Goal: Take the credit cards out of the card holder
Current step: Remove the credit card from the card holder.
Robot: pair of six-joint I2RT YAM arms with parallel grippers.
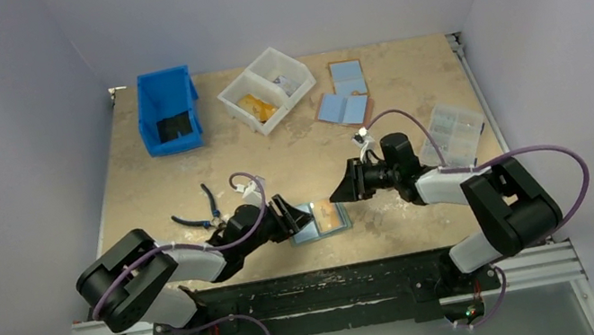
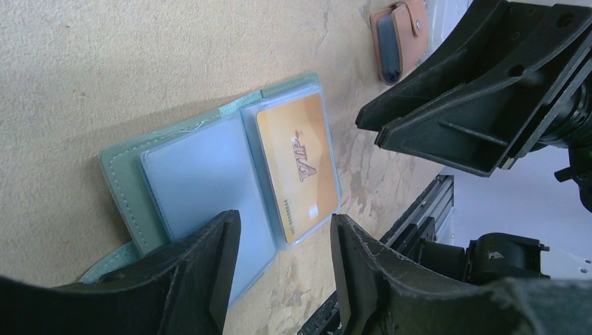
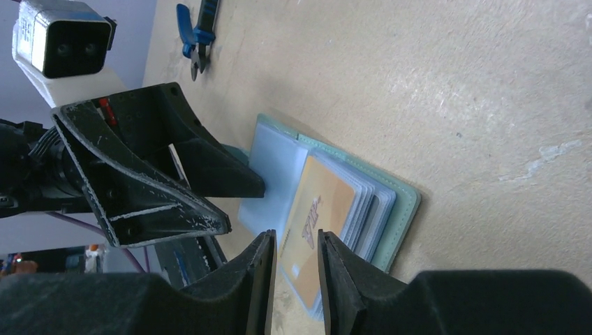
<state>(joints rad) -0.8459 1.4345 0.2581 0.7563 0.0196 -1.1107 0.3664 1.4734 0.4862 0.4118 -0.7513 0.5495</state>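
The teal card holder lies open and flat on the table between both grippers, its clear sleeves fanned out. A tan-orange credit card marked VIP sits inside the top sleeve on the right half. The sleeve on the left half looks empty. My left gripper is open at the holder's near left edge, one finger over the empty sleeve. My right gripper is open by a narrow gap, just above the orange card's far right corner, holding nothing.
A blue bin and a white divided tray stand at the back. Flat light-blue-and-brown wallets lie back right, near a clear plastic box. Blue-handled pliers lie left of the holder. A salmon-pink wallet lies beyond it.
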